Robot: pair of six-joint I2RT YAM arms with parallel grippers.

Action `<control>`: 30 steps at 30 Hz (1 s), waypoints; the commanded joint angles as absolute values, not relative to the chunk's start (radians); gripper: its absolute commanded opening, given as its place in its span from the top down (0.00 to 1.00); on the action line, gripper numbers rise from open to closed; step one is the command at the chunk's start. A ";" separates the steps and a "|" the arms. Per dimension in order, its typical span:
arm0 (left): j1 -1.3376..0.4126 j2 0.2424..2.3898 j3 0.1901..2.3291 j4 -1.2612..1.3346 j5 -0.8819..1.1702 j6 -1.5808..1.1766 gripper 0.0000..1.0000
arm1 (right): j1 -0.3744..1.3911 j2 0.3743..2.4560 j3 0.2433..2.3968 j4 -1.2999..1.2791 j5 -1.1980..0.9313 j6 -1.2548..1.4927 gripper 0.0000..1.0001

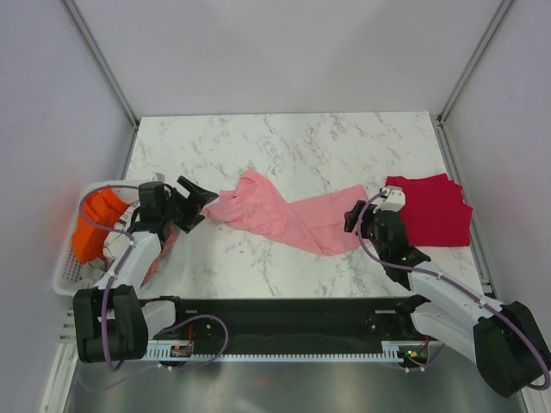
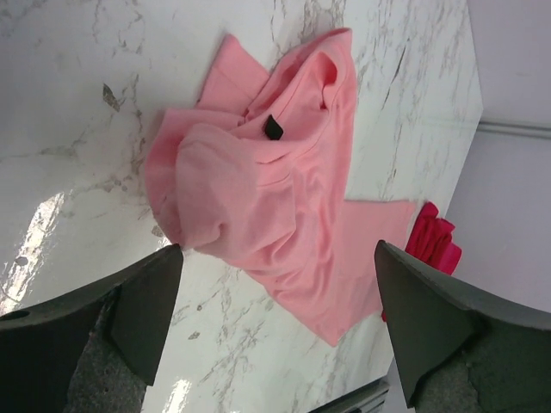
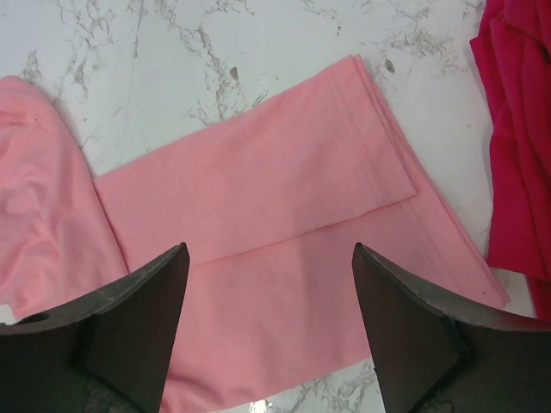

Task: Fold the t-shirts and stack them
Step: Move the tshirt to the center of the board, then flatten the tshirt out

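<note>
The pink t-shirt [image 1: 284, 215] lies stretched across the middle of the marble table [image 1: 301, 142], between the two arms. Its left end is bunched and rumpled, with a small black tag [image 2: 273, 126] showing, and its right end is flat and doubled over. The left jaws stand wide apart with nothing between them, just beside the bunched end. In the left wrist view the cloth lies ahead of the fingertips and apart from them. The right jaws are also spread wide and hold nothing. They hang over the flat right end, and in the right wrist view the pink cloth fills the gap between the two fingers. The red t-shirt [image 1: 430, 209] lies folded at the right side of the table, just beside the pink one's right end. A white basket [image 1: 65, 275] holding orange cloth [image 1: 95, 225] sits at the left edge.
</note>
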State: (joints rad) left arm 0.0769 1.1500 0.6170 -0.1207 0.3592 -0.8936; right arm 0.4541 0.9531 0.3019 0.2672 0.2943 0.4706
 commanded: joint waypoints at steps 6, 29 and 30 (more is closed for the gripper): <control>-0.024 0.953 0.558 -0.002 0.281 -0.772 0.00 | 0.442 1.147 0.561 0.099 0.249 0.489 0.31; -0.341 1.013 0.592 0.029 -0.135 -0.597 0.04 | 0.181 1.477 0.742 -0.091 0.206 0.635 0.52; -0.344 0.982 0.585 0.031 -0.141 -0.597 0.04 | 0.181 1.486 0.739 -0.087 0.204 0.638 0.52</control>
